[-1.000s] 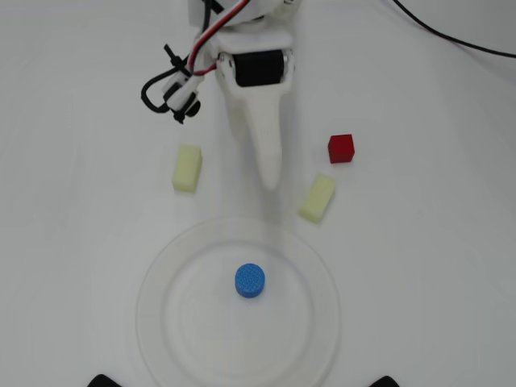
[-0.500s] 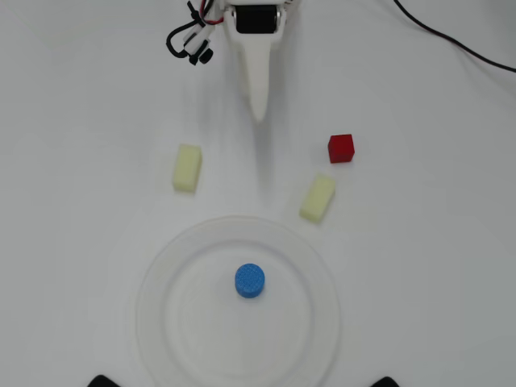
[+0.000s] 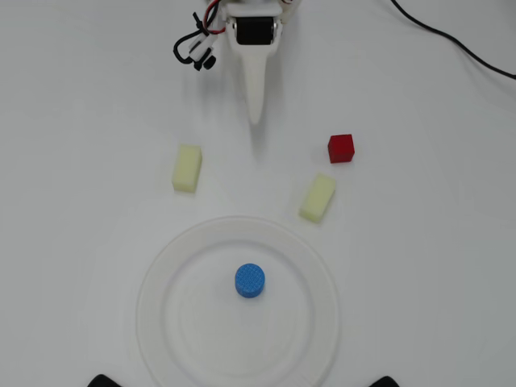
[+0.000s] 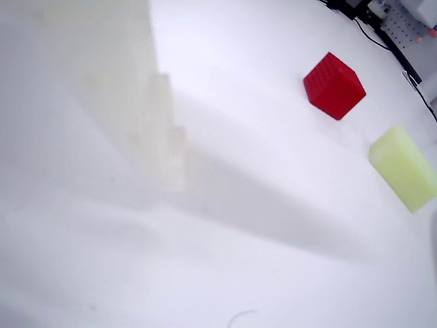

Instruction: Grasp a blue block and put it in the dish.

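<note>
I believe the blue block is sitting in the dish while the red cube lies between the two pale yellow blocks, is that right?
Not quite. The blue block is indeed in the dish, but the overhead view shows the red cube outside the pair, up and to the right of the right-hand yellow block; the other yellow block lies far to the left.

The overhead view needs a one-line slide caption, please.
Blue block resting in the dish, gripper clear of it.

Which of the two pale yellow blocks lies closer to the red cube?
The right-hand pale yellow block in the overhead view, lying tilted just below the red cube; the other yellow block lies far left.
</note>
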